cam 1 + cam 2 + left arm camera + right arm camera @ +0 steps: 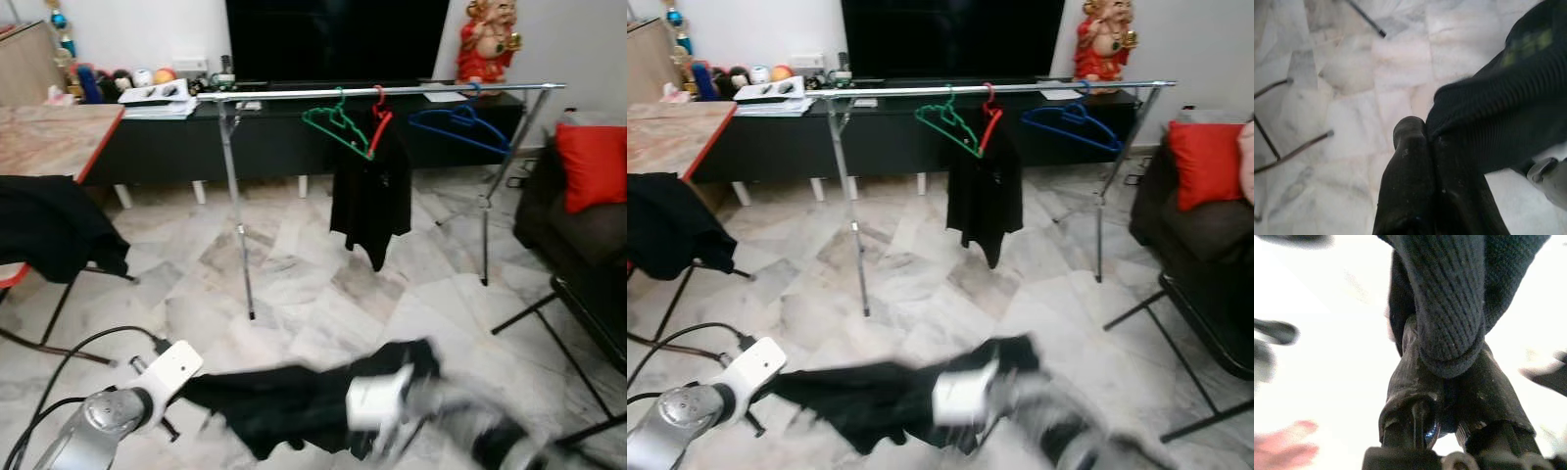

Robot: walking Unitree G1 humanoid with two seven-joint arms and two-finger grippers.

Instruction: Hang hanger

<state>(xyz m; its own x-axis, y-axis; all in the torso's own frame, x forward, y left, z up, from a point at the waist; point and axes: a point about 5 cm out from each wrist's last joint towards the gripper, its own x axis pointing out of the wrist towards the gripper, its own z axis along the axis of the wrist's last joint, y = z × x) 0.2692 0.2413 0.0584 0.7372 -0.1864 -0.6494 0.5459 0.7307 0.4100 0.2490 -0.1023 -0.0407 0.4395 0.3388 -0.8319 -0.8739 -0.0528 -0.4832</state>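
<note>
Garment [284, 401], soft, light and droopy, slung low over the floor [304, 284] between left gripper [1427, 147] and right gripper [1442, 357], both pinching knit cloth; best gripped near shoulders.

A clothes rail [294, 93] stands across the floor ahead, before a long low cabinet [284, 137]. Three hangers hang on it toward its right, the middle hanger [379, 113] bearing a garment [372, 196]. A table [49, 137] stands left, a sofa [578, 215] right.
</note>
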